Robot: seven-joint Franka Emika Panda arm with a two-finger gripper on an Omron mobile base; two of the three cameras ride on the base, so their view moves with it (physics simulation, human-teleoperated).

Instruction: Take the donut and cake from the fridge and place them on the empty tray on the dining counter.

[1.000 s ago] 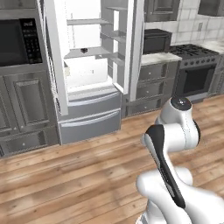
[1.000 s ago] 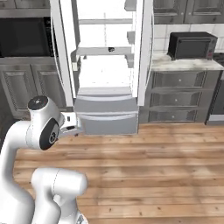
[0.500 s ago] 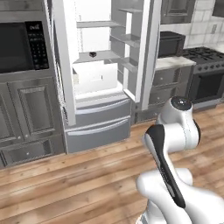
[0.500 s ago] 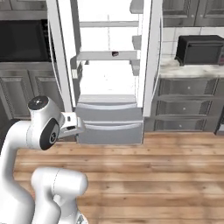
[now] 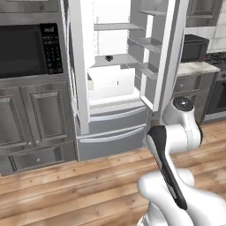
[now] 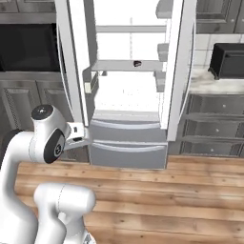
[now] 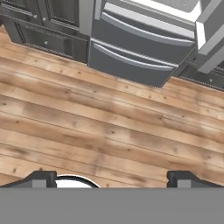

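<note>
The fridge (image 5: 117,84) stands open ahead, doors swung wide, and the cake (image 6: 137,63) sits small and dark on the middle shelf; I can't make out the donut. The gripper (image 7: 112,179) points at the wood floor (image 7: 87,127), jaws spread wide and empty. The cake looks light, soft and crumbly, so pinch its flat sides low and gently.

The fridge (image 6: 128,95) is standing with both upper doors swung open, showing its white inside. A small dark cake (image 6: 137,63) is sitting on a middle shelf. A black toaster oven is resting on the counter at right.
</note>
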